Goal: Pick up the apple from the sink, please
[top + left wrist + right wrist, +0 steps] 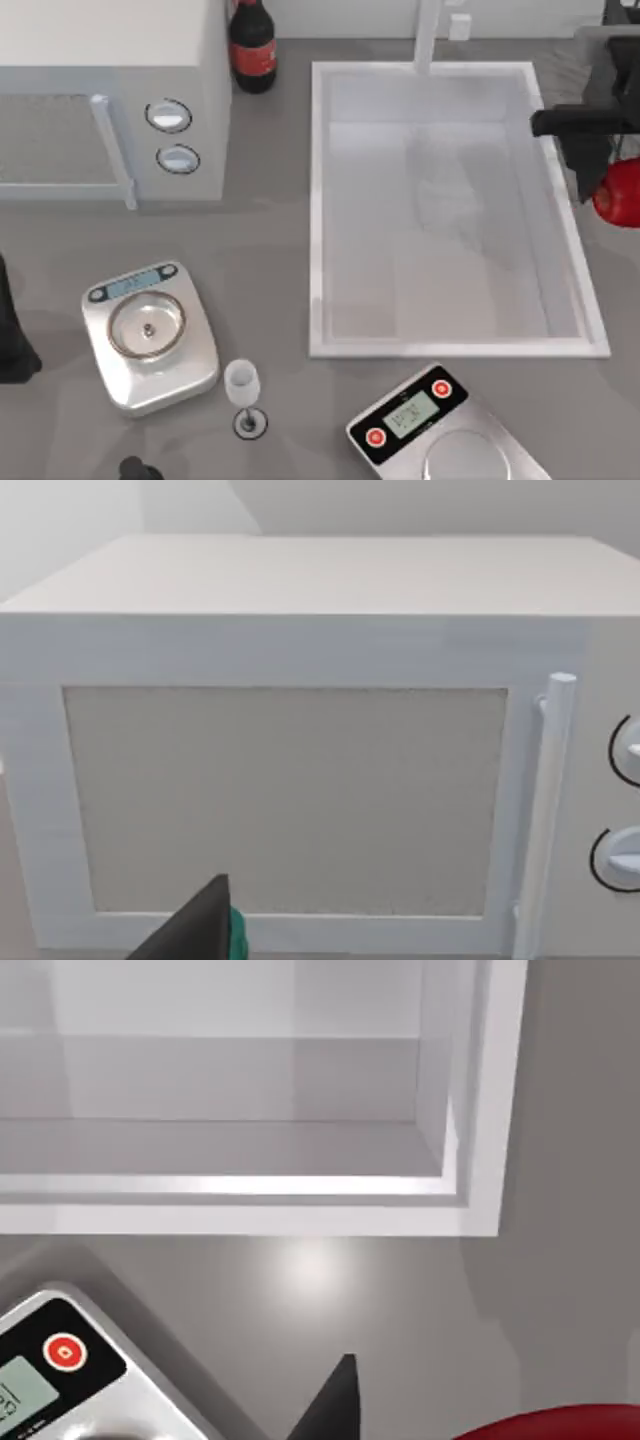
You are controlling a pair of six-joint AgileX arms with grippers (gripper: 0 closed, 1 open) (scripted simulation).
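We see a glossy red apple (620,193), a smooth matt white sink (318,210), a matt grey table (260,260), two brushed-metal scales (150,335) (445,425), a matt white plastic-looking microwave (300,640), a shiny dark bottle (252,45) and a clear glass (243,385).

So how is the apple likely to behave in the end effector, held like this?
The apple is round and glossy, so it could probably slip or rotate between the fingers of the right end effector. If released over the table beside the sink, it would likely roll. It looks rigid, not squashy.
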